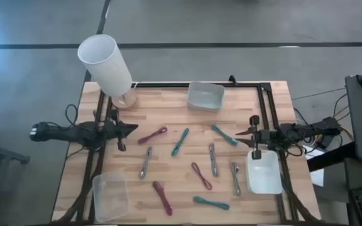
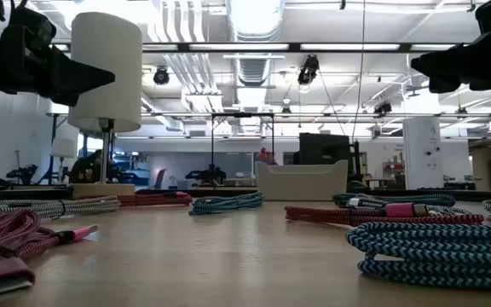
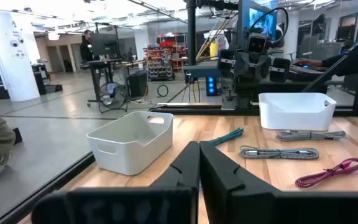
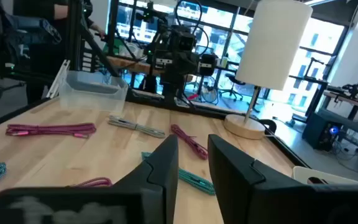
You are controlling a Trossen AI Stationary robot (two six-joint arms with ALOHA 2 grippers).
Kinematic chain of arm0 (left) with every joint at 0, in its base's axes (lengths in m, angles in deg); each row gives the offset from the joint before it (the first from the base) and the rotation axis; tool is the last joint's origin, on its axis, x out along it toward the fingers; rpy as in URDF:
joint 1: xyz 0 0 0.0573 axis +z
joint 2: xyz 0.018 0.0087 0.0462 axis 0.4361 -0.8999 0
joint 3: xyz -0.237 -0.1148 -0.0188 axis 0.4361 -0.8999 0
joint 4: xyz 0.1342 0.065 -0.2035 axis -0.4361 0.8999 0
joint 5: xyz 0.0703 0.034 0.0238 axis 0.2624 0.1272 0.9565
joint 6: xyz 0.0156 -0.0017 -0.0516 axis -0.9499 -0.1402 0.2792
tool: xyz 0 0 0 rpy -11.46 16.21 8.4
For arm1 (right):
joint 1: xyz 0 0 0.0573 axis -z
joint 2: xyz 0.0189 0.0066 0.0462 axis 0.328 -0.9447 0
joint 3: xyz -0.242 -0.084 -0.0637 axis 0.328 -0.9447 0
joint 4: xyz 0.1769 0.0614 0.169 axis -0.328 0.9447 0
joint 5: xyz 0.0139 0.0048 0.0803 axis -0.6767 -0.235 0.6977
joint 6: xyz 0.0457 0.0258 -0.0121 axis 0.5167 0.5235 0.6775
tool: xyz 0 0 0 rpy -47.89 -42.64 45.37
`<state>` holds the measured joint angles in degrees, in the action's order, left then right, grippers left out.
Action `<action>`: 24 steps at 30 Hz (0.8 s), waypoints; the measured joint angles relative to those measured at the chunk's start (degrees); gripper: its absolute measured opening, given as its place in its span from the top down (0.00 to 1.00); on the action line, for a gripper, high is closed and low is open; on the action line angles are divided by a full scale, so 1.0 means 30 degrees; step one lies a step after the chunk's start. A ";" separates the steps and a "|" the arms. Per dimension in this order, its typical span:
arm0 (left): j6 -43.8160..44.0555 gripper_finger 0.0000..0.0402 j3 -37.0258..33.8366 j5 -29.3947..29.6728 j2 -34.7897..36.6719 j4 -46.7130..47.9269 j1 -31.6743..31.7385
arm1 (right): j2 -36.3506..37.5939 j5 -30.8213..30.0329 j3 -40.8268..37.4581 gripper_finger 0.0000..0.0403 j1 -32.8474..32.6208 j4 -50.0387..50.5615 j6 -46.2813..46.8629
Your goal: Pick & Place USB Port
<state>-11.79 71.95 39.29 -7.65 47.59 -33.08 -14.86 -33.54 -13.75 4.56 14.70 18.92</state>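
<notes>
Two arms wait at opposite side edges of the table (image 1: 168,107), both raised clear of its surface. The lamp (image 1: 105,63) stands at the far left corner. Three bins sit along the edges: one (image 1: 205,96) at the far edge, one (image 1: 264,173) near the right edge, one (image 1: 110,195) at the near left corner. Coiled USB cables (image 1: 180,142) lie scattered across the table's middle. The left tool (image 1: 129,130) is nearly closed and holds nothing. The right tool (image 1: 239,133) is slightly open, likewise empty.

A white lamp (image 2: 106,72) stands at upper left; braided cables cross the tabletop (image 2: 228,256), teal (image 2: 225,203) mid-frame, pink (image 2: 11,247) lower left, perhaps USB.
</notes>
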 joint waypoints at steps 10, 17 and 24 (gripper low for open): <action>0.0000 0.97 0.0000 0.0000 0.0000 0.0000 -0.0007 | 0.0000 -0.0005 0.0000 0.82 0.0000 0.0000 0.0000; -0.0007 0.97 0.0000 0.0000 0.0001 -0.0007 -0.0007 | -0.0006 -0.0006 -0.0001 0.83 0.0000 0.0000 0.0000; -0.0003 0.97 0.0000 0.0000 0.0003 -0.0003 -0.0007 | 0.0000 -0.0006 -0.0005 0.80 0.0000 0.0000 0.0000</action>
<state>-11.79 71.95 39.29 -7.64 47.59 -33.10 -14.86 -33.56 -13.77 4.56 14.70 18.92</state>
